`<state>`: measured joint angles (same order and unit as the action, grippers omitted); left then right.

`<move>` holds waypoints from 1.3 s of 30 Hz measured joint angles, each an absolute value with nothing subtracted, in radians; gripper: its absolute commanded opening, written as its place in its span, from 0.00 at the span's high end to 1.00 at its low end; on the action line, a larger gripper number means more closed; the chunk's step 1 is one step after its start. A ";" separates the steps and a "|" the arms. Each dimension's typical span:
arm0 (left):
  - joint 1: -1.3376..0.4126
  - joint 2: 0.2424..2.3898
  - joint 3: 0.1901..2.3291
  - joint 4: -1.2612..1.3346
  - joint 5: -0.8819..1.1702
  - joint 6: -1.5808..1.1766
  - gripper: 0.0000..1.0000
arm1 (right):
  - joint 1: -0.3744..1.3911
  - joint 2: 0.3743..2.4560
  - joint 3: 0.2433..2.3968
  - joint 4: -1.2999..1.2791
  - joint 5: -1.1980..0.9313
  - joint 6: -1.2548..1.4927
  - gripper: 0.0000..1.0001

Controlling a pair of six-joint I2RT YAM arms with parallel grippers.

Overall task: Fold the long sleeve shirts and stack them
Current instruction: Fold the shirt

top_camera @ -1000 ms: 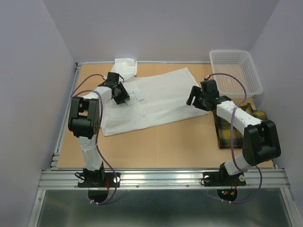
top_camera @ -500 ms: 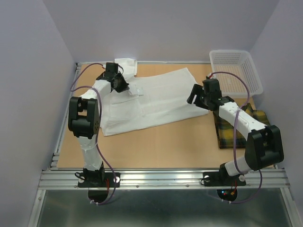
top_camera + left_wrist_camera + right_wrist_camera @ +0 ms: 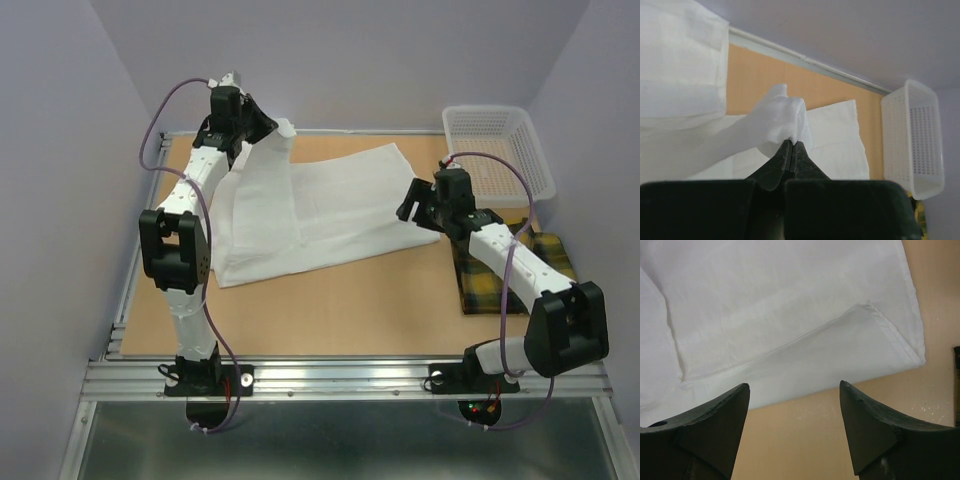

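The white long sleeve shirt [image 3: 340,200] lies spread across the middle of the table. My left gripper [image 3: 268,128] is shut on a bunch of its cloth [image 3: 782,117] and holds that part raised above the back left of the table, the fabric hanging down from it. My right gripper [image 3: 412,205] hovers open above the shirt's right end, with the shirt's edge and bare table in view between its fingers. The yellow-and-dark plaid shirt [image 3: 482,290] lies folded at the right, partly hidden under my right arm.
A white mesh basket [image 3: 500,150] stands at the back right corner, also seen in the left wrist view [image 3: 912,140]. Walls enclose the table at the back and both sides. Bare wood [image 3: 350,300] shows along the front of the table.
The left gripper shut on the white shirt's cloth near its left end and lifted it up and toward the back. The right gripper shifted only slightly and stayed open.
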<state>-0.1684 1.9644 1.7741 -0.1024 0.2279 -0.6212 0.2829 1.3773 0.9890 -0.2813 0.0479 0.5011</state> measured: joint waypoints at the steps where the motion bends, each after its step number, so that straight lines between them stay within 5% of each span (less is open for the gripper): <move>1: -0.168 1.965 1.791 -0.090 0.241 -0.619 1.00 | 0.283 1.369 0.980 -0.282 0.047 0.501 0.23; 31: -0.219 2.115 1.969 0.072 0.543 -0.460 1.00 | 0.283 1.423 0.935 -0.283 0.161 0.591 0.30; 39: -0.228 2.146 1.979 0.117 0.579 -0.451 1.00 | 0.283 1.503 0.992 -0.253 0.178 0.627 0.50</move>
